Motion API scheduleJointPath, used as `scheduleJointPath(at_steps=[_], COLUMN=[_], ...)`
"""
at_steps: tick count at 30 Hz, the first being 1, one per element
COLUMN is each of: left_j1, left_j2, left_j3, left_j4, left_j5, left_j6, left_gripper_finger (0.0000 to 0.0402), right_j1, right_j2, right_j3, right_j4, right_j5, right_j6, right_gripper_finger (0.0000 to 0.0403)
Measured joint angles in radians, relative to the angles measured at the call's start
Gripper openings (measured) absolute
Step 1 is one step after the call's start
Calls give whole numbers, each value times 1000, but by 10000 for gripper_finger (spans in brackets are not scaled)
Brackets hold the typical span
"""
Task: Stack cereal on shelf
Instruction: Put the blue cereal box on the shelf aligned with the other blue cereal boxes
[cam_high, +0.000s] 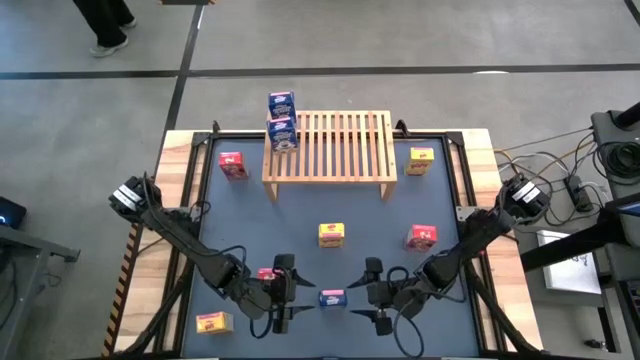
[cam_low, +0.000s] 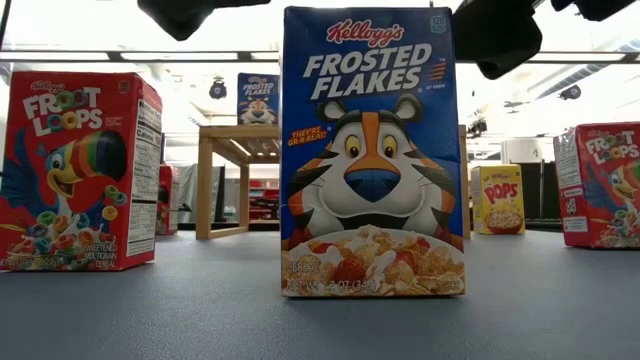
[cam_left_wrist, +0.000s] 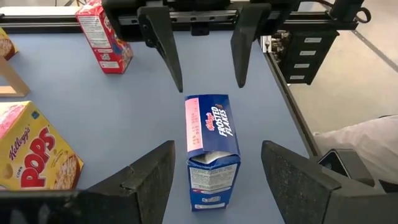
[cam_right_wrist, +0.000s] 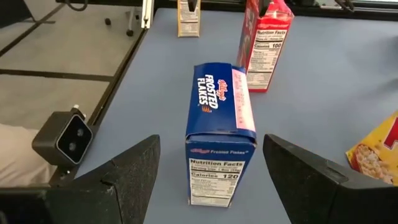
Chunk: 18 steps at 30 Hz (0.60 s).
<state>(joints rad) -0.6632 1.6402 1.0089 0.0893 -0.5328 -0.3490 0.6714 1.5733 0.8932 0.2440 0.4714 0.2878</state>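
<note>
Now, box by box:
Blue box in the middle: a Frosted Flakes box (cam_high: 332, 297) stands upright on the table near the front edge, right between the two grippers.
Left gripper: the left gripper (cam_high: 284, 291) sits just beside the blue box. Its fingers (cam_left_wrist: 150, 180) are spread wide, pointing at the box, and they hold nothing.
Right gripper: the right gripper (cam_high: 376, 294) faces it from the other side. Its jaws are wide open too, and empty.
Shelf: the wooden shelf (cam_high: 330, 147) stands at the back of the table. Two blue boxes (cam_high: 282, 118) sit at its left end, one behind the other.
Red boxes: one (cam_high: 233, 165) is left of the shelf, one (cam_high: 421, 236) is on the right side, and one (cam_high: 266, 274) is just by the left gripper.
Yellow boxes: one (cam_high: 331, 234) is in the middle of the table, one (cam_high: 421, 160) is right of the shelf, and one (cam_high: 213, 322) is at the front left corner.
</note>
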Motion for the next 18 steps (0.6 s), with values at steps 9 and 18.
scheduleJointPath(at_steps=[9,18], left_j1=[0,1], left_j2=[40,42], left_j3=[-7,-7], left_j4=[39,44], left_j5=[20,21], left_j6=[-28,-63], left_gripper_finger=[224,243], right_j1=[-7,-18], right_j2=[-27,-48], right_j3=[0,0], right_j4=[-7,-35], right_j5=[24,34], right_j6=[-46,-63], right_gripper_finger=[274,274])
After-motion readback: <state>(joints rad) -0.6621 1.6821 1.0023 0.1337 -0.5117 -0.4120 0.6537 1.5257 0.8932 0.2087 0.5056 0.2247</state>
